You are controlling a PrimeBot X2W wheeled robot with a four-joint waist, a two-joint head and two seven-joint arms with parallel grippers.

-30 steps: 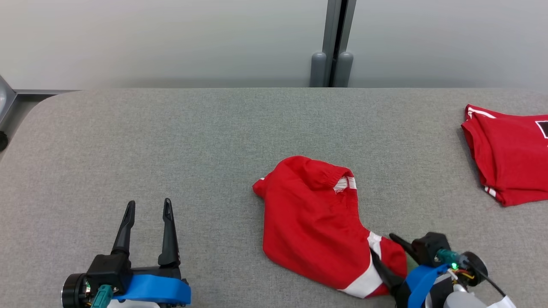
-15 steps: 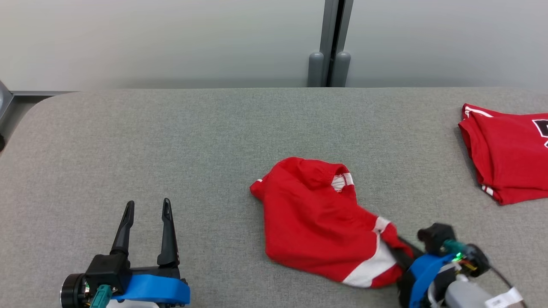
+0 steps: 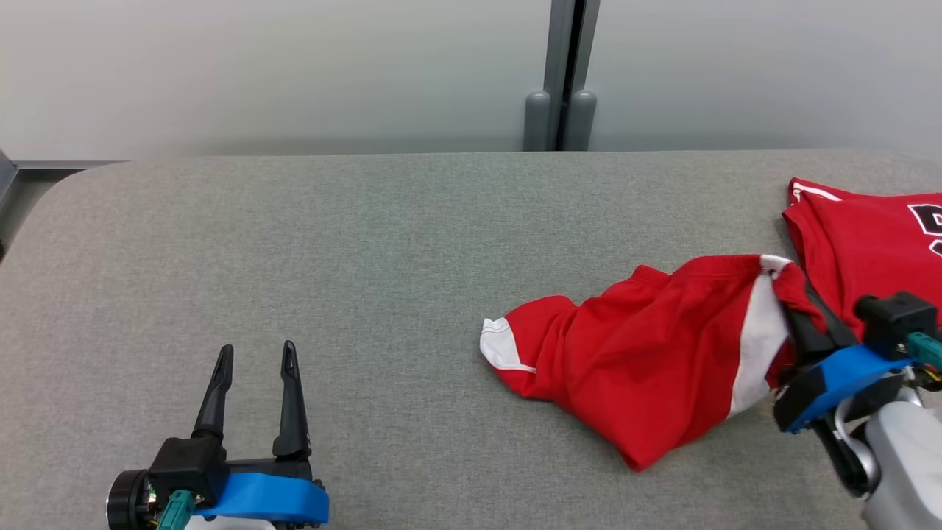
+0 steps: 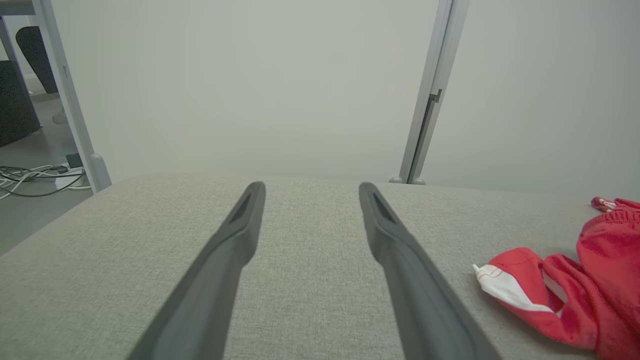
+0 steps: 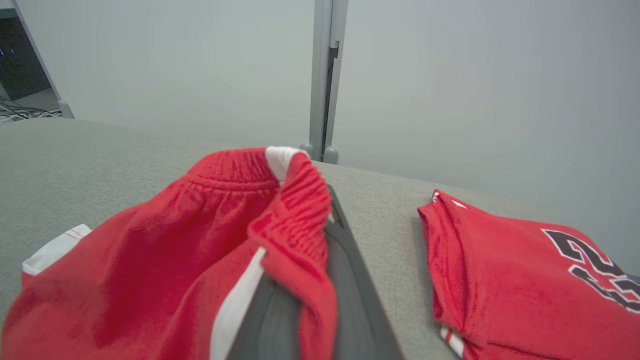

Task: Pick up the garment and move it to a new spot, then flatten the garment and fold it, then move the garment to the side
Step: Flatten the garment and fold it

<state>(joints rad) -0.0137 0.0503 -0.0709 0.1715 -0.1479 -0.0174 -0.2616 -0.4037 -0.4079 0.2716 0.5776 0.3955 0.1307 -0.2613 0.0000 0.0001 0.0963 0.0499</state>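
Observation:
The garment [image 3: 647,346] is a pair of red shorts with white side stripes. It lies stretched across the grey table [image 3: 294,243] right of centre. My right gripper [image 3: 798,298] is shut on its elastic waistband and holds that end raised. In the right wrist view the waistband [image 5: 295,210] drapes over the dark fingers [image 5: 350,285], and the rest of the garment [image 5: 150,260] trails down to the left. My left gripper [image 3: 254,353] rests open at the lower left with nothing between its fingers [image 4: 235,235]. A white-trimmed leg of the garment [image 4: 560,295] shows to its right.
A folded red jersey [image 3: 861,243] with black lettering lies at the table's right edge, just behind my right gripper, and shows as the jersey [image 5: 510,270] beside the fingers. A grey partition post [image 3: 559,73] stands behind the table.
My right gripper has shut on the garment's edge and carried it right and away, pulling the crumpled shorts out long. The left arm stayed put. The head camera shifted slightly.

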